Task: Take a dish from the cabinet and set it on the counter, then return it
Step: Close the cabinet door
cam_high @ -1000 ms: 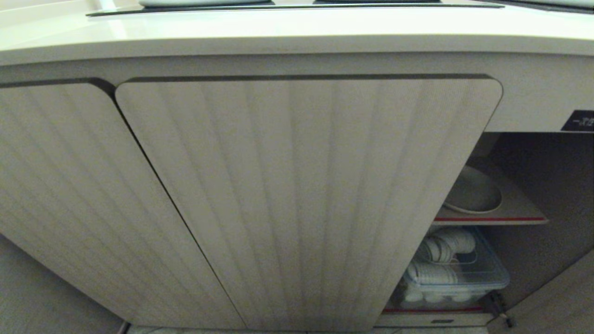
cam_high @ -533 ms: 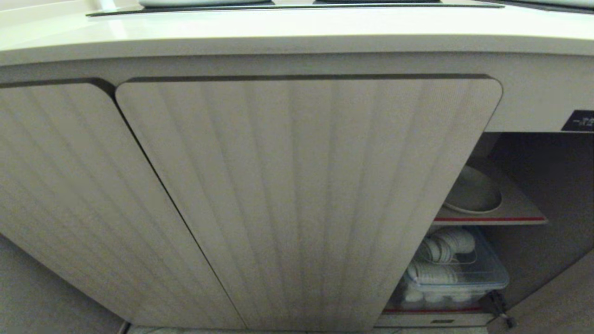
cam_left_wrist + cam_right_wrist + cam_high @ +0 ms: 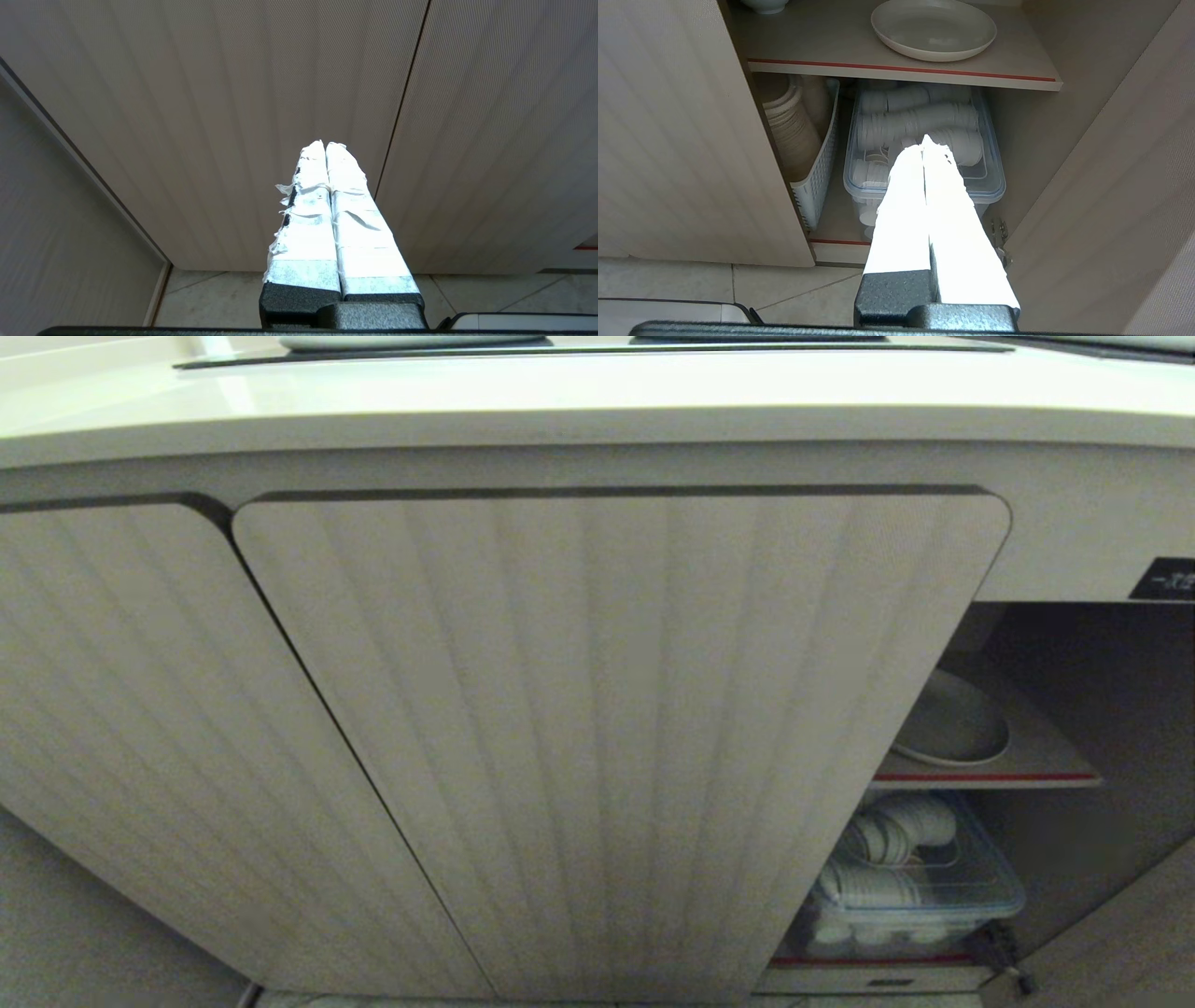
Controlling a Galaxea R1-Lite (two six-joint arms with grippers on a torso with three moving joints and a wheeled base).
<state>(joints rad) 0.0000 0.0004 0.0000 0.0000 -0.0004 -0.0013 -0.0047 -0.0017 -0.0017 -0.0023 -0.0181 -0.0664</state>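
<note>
Head view, cabinet point(image 3: 616, 737) front below one cream counter point(image 3: 597, 401): two closed ribbed doors, one open bay at the right, one small black label point(image 3: 1162, 579) above it. Upper shelf point(image 3: 896, 67), red-striped front edge: one dish point(image 3: 934, 29), off-white, round so no long axis, lying flat with its hollow facing up, near the shelf's front; a second vessel at the shelf's back, only partly seen. Lower level: one clear lidded bin point(image 3: 924, 140) of white stacked ware; one white slotted basket point(image 3: 815, 182) of beige bowls beside it. Right gripper point(image 3: 927, 142): taped fingers pressed together, empty, outside the bay, facing the bin. Left gripper point(image 3: 325, 144): fingers pressed together, empty, facing a closed door.
</note>
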